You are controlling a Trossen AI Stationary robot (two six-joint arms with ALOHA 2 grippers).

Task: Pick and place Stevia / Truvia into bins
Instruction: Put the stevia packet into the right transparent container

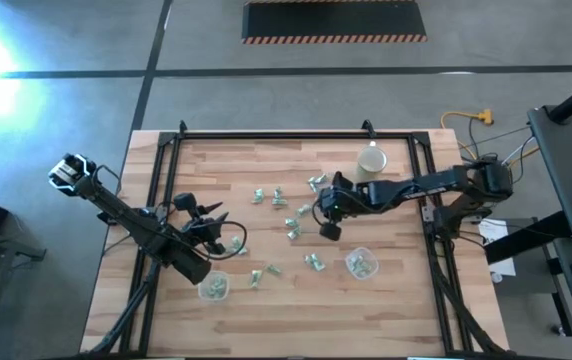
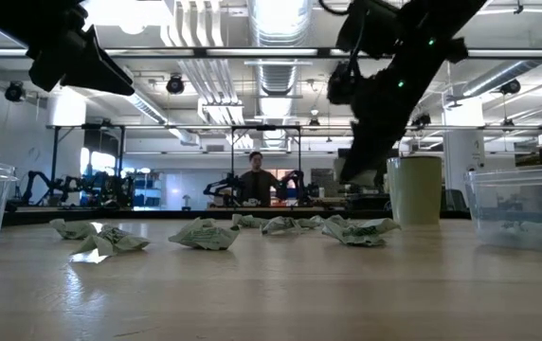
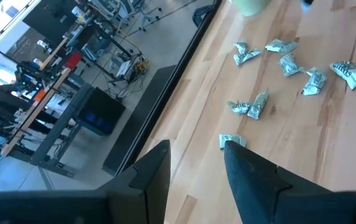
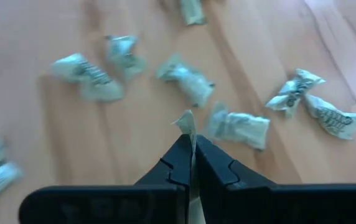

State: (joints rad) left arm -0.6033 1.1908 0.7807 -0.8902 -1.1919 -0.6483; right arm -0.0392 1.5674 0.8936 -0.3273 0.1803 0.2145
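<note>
Crumpled green-and-white sachets (image 1: 292, 222) lie scattered over the middle of the wooden table; the low view shows them in a row (image 2: 205, 233). One clear tub (image 1: 213, 287) stands near the left arm, another (image 1: 361, 263) near the right arm, and both hold sachets. My right gripper (image 4: 192, 146) hovers above the sachets at mid-table (image 1: 326, 225), shut on one sachet. My left gripper (image 3: 196, 163) is open and empty above the table's left part (image 1: 218, 222), with a sachet (image 3: 231, 141) on the wood just past one fingertip. My right gripper pinches one sachet between its two fingertips, coming from above and pointing down. A pale corner of the sachet (image 4: 187, 121) sticks out beyond the tips; the rest is hidden between the fingers. The sachet is lifted clear of the table.
A beige round cup (image 1: 371, 160) stands behind the right gripper toward the far edge, and shows in the low view (image 2: 421, 189). A black frame (image 1: 266, 133) borders the table. A person (image 2: 256, 180) stands far off in the room behind.
</note>
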